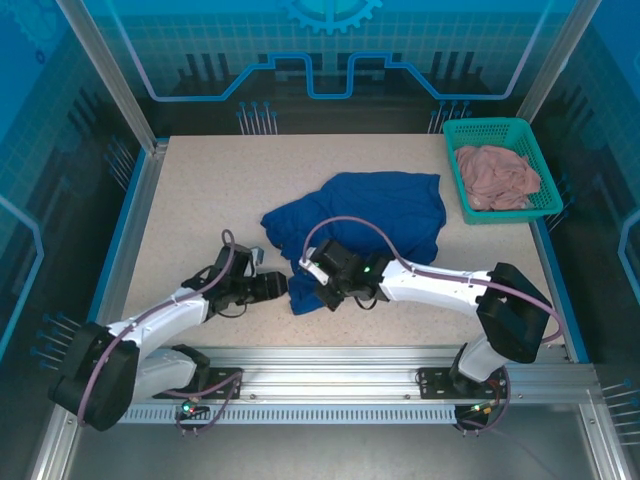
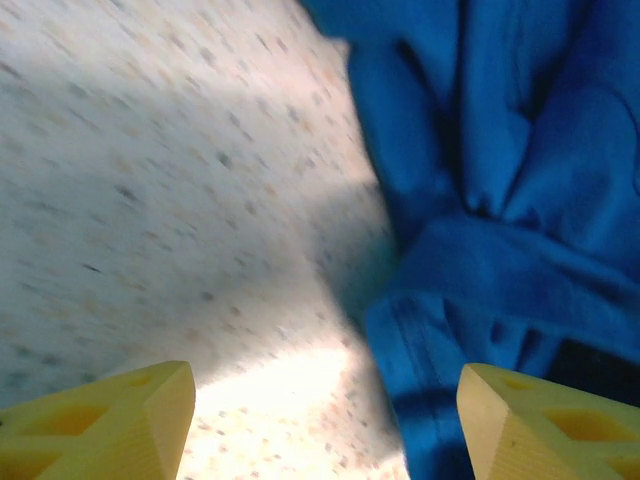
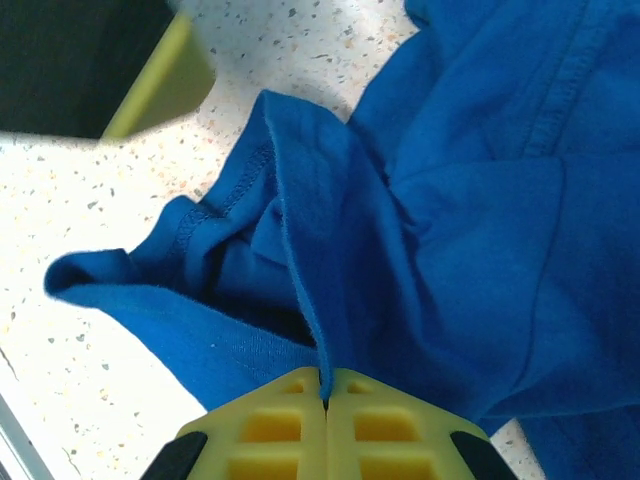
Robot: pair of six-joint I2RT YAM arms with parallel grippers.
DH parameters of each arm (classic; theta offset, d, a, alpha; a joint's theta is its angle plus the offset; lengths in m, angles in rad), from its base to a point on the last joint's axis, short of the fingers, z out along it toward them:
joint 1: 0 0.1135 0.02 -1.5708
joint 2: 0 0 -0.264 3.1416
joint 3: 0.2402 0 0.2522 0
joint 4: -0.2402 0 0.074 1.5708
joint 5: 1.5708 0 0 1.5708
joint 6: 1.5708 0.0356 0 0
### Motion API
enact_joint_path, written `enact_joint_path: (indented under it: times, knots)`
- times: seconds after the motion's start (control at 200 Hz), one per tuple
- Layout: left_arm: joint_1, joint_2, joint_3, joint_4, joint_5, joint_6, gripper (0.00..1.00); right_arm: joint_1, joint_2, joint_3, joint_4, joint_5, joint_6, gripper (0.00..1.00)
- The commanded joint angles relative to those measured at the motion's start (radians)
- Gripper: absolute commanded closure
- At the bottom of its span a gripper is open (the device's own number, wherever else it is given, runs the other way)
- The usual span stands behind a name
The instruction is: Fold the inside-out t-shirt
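**Right arm has an edge, left one is lining up: early grab stage of the fold**

Top view: the inside-out t-shirt (image 1: 370, 225) lies crumpled mid-table (image 1: 200, 200), with the left gripper (image 1: 283, 288) just beside its near edge and the right gripper (image 1: 322, 283) on it. Left wrist: fingers (image 2: 130, 420) are spread wide with nothing between them, and the bunched hem is just ahead on the right. Right wrist: jaws are pressed together, pinching a thin ridge of blue fabric. Next, I'd guess the left needs to close on a hem corner so both can pull the shirt flat.
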Motion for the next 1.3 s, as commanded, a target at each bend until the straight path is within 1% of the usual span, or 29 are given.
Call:
enact_joint_path:
  times: [0.0, 0.14, 0.225, 0.31, 0.38, 0.655, 0.74, 0.8, 0.895, 1.0, 1.125, 1.2, 1.295]
  knots:
    - [-0.044, 0.018, -0.015, 0.101, 0.088, -0.038, 0.27, -0.026, -0.025, -0.018, 0.027, -0.069, 0.029, 1.00]
    - [-0.053, 0.125, 0.021, 0.150, 0.104, -0.040, 0.27, -0.031, -0.026, -0.014, 0.028, -0.075, 0.023, 1.00]
    - [-0.054, 0.191, 0.045, 0.174, 0.111, -0.039, 0.30, -0.032, -0.036, -0.019, 0.024, -0.070, 0.022, 1.00]
    - [-0.053, 0.250, 0.064, 0.180, 0.102, -0.031, 0.36, -0.034, -0.055, -0.029, 0.019, -0.058, 0.022, 1.00]
    - [-0.053, 0.283, 0.068, 0.220, 0.100, -0.036, 0.41, -0.035, -0.078, -0.045, 0.020, -0.053, 0.020, 1.00]
    - [-0.053, 0.404, 0.117, 0.373, 0.182, -0.072, 0.67, -0.054, -0.182, -0.098, 0.017, -0.034, 0.015, 1.00]
    - [-0.053, 0.423, 0.126, 0.417, 0.202, -0.090, 0.72, -0.056, -0.194, -0.102, 0.014, -0.026, 0.014, 1.00]
    - [-0.053, 0.428, 0.128, 0.452, 0.221, -0.106, 0.73, -0.059, -0.196, -0.105, 0.015, -0.025, 0.015, 1.00]
    - [-0.053, 0.415, 0.118, 0.477, 0.242, -0.129, 0.72, -0.061, -0.194, -0.106, 0.013, -0.017, 0.018, 1.00]
    - [-0.053, 0.338, 0.085, 0.416, 0.204, -0.113, 0.71, -0.067, -0.188, -0.105, 0.011, -0.018, 0.024, 1.00]
    - [-0.057, 0.226, 0.037, 0.345, 0.180, -0.046, 0.63, -0.067, -0.174, -0.105, 0.025, -0.029, 0.026, 1.00]
    - [-0.059, 0.202, 0.025, 0.349, 0.212, -0.021, 0.59, -0.067, -0.166, -0.099, 0.030, -0.035, 0.024, 1.00]
    - [-0.062, 0.206, 0.023, 0.396, 0.254, -0.017, 0.57, -0.066, -0.158, -0.091, 0.028, -0.041, 0.021, 1.00]
